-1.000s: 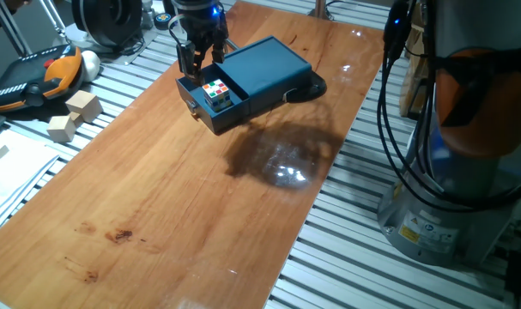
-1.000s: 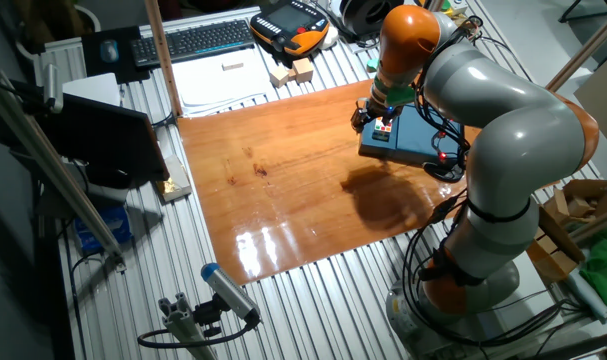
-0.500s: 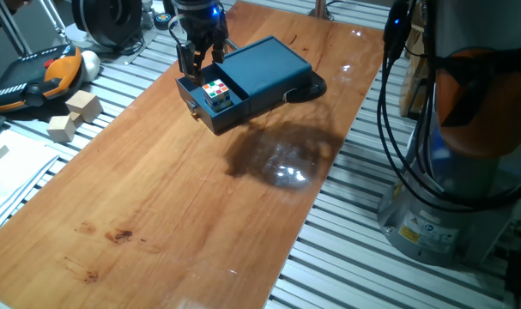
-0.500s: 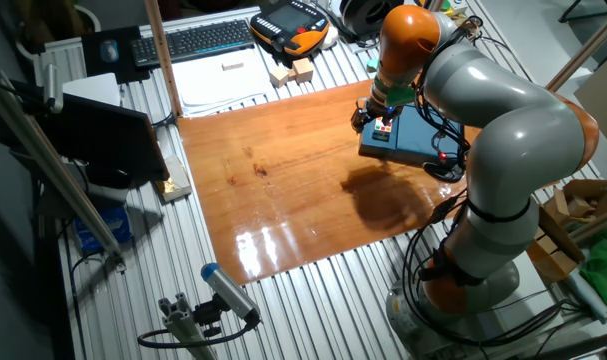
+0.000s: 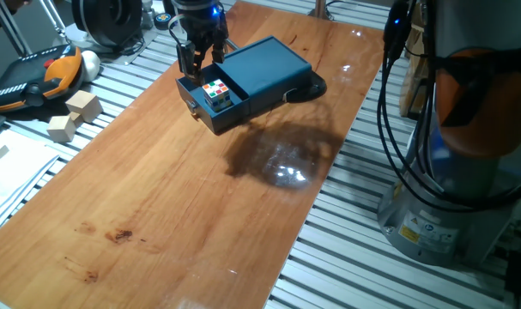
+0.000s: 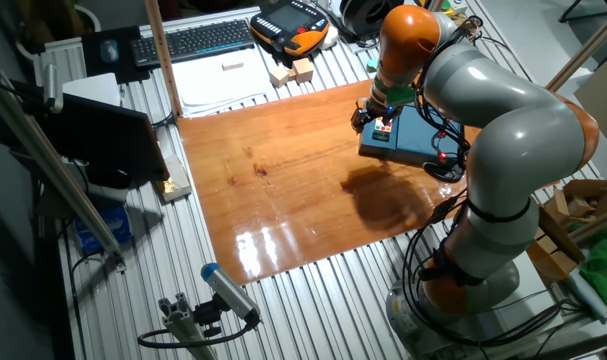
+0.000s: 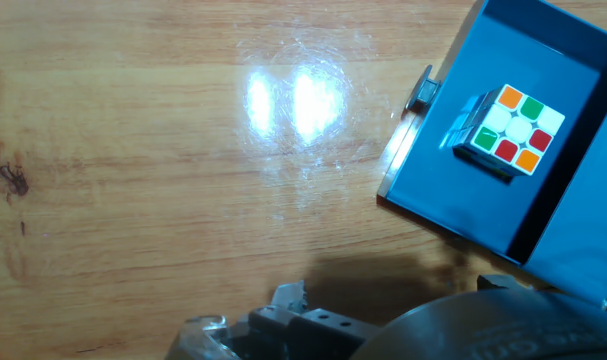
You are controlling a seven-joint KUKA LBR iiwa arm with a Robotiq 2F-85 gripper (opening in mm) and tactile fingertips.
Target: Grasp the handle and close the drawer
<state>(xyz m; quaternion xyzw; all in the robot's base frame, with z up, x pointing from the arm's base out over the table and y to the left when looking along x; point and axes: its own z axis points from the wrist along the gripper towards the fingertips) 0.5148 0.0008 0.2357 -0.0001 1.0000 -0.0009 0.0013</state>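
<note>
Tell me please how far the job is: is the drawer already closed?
Not yet. The drawer stands pulled out of its box, with a puzzle cube lying inside. The gripper is well above the drawer, near its side edge, not at the handle, which is free on the front face. The jaws are open. Left: move to the handle, grasp it, push the drawer in.

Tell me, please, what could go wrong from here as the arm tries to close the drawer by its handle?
The gripper hovers well above the open drawer's side edge, not on the handle, so it must come down to it and could knock the tray sideways. The knob is tiny: the fingers may slip off it. The puzzle cube stands loose inside and might catch the box edge, though its clearance cannot be judged here.
</note>
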